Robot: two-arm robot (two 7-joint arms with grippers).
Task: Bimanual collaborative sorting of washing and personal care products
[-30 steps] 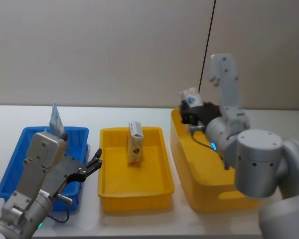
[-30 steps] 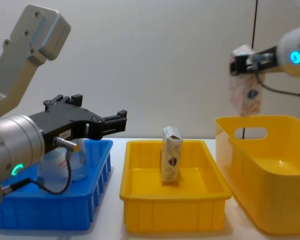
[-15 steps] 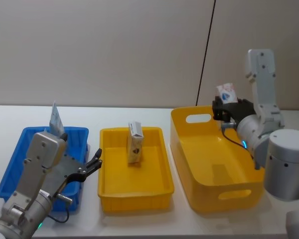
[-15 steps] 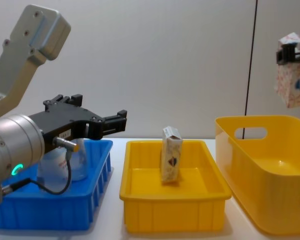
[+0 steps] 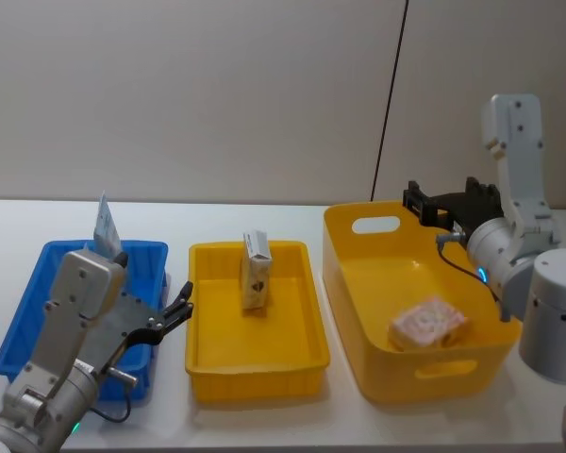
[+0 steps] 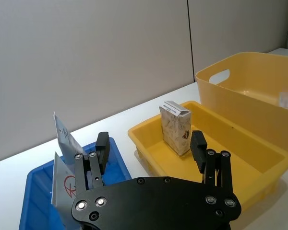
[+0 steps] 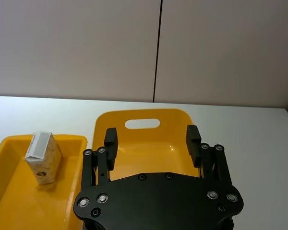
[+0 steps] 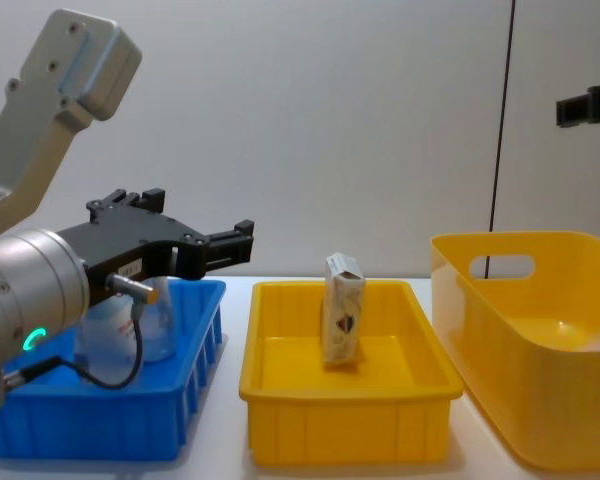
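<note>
Yellow plastic walls surround the small white carton, which lies on its side on the floor of the deep tub at my right. My right gripper hangs above that tub's far rim, its fingers spread wide and holding nothing. A second carton stands upright in the shallow yellow tray in the middle. My left gripper hovers at the right edge of the blue bin, just beside the tray, its jaws apart and empty. A pale tube stands propped at that bin's far end.
</note>
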